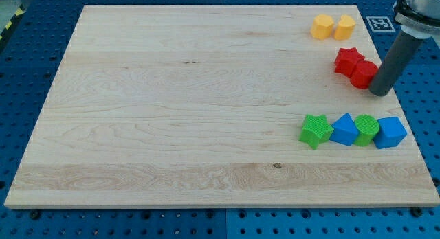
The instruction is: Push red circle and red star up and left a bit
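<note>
Way up and left of the reds: open board (172, 108), nothing stands there.
Above the reds: two yellow blocks (333, 26) near the top edge, touching each other.
Below the reds: a row of green star (315, 130), blue block (344, 130), green circle (366, 129), blue cube (390, 132), a bare strip between.
Right of red circle (364, 74): my tip (379, 93) just beside it; red star (348, 61) touches its left.
</note>
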You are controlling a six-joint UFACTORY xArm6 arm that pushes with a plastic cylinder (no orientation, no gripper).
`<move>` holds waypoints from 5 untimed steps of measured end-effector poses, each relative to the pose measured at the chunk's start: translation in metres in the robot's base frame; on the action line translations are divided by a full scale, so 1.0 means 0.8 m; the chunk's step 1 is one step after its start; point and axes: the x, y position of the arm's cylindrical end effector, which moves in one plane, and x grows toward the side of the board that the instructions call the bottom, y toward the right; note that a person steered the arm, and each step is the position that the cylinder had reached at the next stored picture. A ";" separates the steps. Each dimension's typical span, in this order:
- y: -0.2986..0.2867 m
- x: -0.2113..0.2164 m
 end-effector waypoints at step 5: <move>-0.005 -0.079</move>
